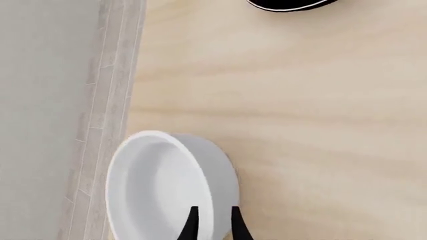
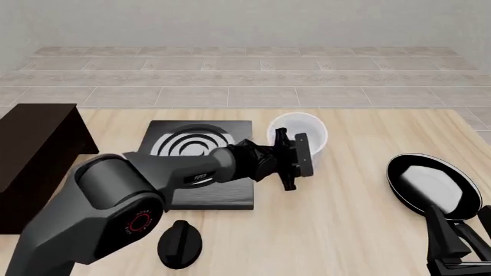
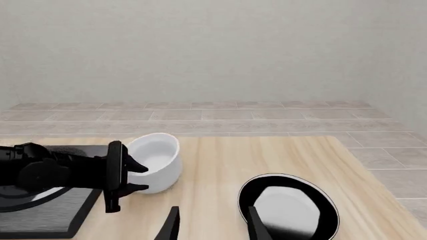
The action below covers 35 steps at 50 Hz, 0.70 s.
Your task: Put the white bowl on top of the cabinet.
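The left claw (image 2: 295, 159) reaches out over the middle of the desk (image 2: 353, 218), turned on its side, and its two fingers (image 1: 192, 225) straddle the wall of the white bowl (image 2: 304, 134). In the left wrist view one finger lies inside the bowl's rim and the other outside it, with only the thin wall between them, so the claw is nearly closed on that wall. Whether the pads actually press the wall cannot be told.

The bowl sits near the middle of the desk, just right of the black stove plate (image 2: 201, 167) and toward the far edge. In the right wrist view it is tipped to one side with its opening facing up and to the left.

The cabinet (image 2: 34, 158) stands at the far left of the desk, well apart from the bowl, with the stove plate between them.

The right claw (image 3: 212, 226) hangs low at the near right corner, its fingers spread apart with nothing between them. Just beyond it lies a shallow black-rimmed pan (image 2: 432, 186) with a white inside, at the right side of the desk. A black knob (image 2: 179, 244) lies near the front edge, just nearer than the stove plate.
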Tool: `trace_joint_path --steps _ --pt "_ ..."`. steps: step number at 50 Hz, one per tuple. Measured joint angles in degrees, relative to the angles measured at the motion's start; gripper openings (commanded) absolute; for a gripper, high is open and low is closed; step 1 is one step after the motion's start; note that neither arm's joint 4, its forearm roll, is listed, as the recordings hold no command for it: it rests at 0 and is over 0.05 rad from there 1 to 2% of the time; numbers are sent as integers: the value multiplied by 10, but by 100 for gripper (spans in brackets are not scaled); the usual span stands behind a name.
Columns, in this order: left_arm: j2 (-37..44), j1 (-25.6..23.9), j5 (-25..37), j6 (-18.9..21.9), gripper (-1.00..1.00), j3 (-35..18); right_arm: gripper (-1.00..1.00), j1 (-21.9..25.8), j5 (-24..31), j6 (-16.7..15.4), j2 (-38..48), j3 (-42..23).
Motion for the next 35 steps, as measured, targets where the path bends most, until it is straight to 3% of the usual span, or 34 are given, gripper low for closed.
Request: trace_joint_path --steps 20,35 --pt "-6 -3 -72 -20 -100 55 100 0 1 0 0 0" --pt "-19 17 -166 43 -100 111 100 0 1 0 -1 -1"
